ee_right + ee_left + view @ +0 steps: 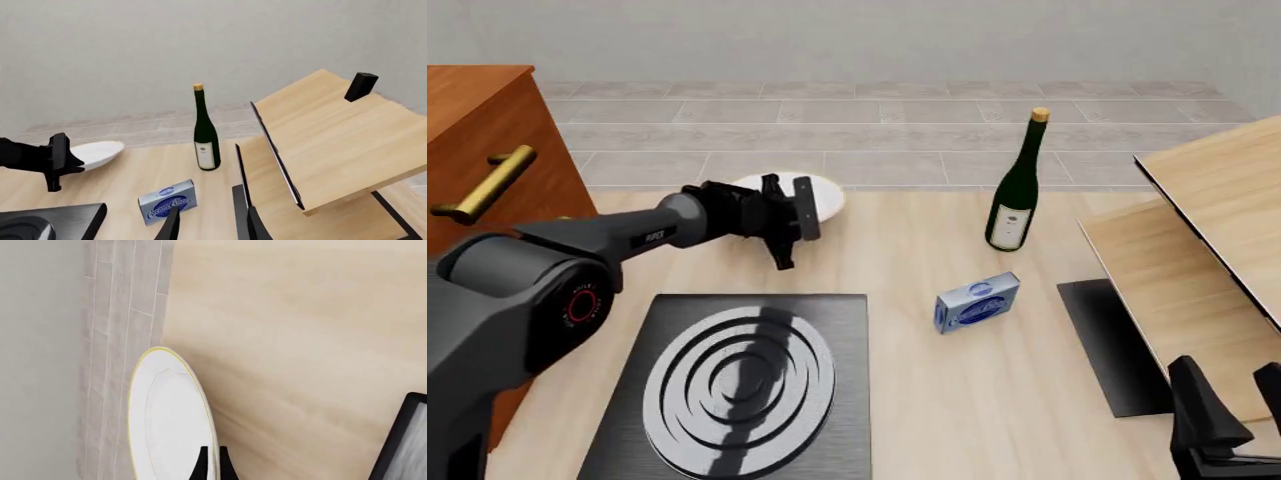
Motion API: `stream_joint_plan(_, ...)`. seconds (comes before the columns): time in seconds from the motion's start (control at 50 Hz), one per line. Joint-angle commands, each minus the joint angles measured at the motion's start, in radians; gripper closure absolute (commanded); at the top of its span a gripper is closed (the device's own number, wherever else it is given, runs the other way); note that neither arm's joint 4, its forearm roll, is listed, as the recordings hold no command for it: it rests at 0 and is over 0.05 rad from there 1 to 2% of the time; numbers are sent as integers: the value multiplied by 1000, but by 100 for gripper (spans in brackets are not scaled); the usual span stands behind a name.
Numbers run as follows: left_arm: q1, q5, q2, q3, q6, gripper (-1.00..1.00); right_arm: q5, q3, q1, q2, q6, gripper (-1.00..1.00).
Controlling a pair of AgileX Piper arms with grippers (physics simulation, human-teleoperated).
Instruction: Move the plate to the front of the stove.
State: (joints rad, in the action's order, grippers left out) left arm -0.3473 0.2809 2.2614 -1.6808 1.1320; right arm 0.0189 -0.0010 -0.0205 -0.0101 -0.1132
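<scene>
A wooden cabinet stands at the far left. The left gripper has its fingers clamped on the plate, tilted above the far edge of the surface, beyond the stove. Rightward lie a blue box and a wine bottle. The right gripper hangs low, fingers apart

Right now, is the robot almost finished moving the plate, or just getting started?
Just getting started. The left gripper has closed on the plate at its rim and tilted it up off the table at the far side. The plate isn't yet down in front of the stove. The right gripper waits open, away from it.
</scene>
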Motion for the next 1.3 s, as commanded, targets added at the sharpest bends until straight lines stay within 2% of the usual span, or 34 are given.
stream_joint_plan(0.02,0,60,22,-46,-11,100,0,0,0,0,-1,-100)
stream_joint_plan(0.12,11,37,29,-23,-1,100,0,0,1,-1,0,-100)
stream_joint_plan(0.32,40,54,62,-46,-6,100,0,0,0,0,3,-100)
stream_joint_plan(0.54,56,38,58,-9,-8,100,3,0,1,-3,6,-100)
stream_joint_plan(0.56,53,39,53,-1,-8,-100,3,0,1,-3,6,-100)
stream_joint_plan(0.84,50,66,-8,31,-9,-100,0,0,2,3,11,-100)
stream_joint_plan(1.3,10,135,-171,177,-12,-100,3,0,4,9,16,-100)
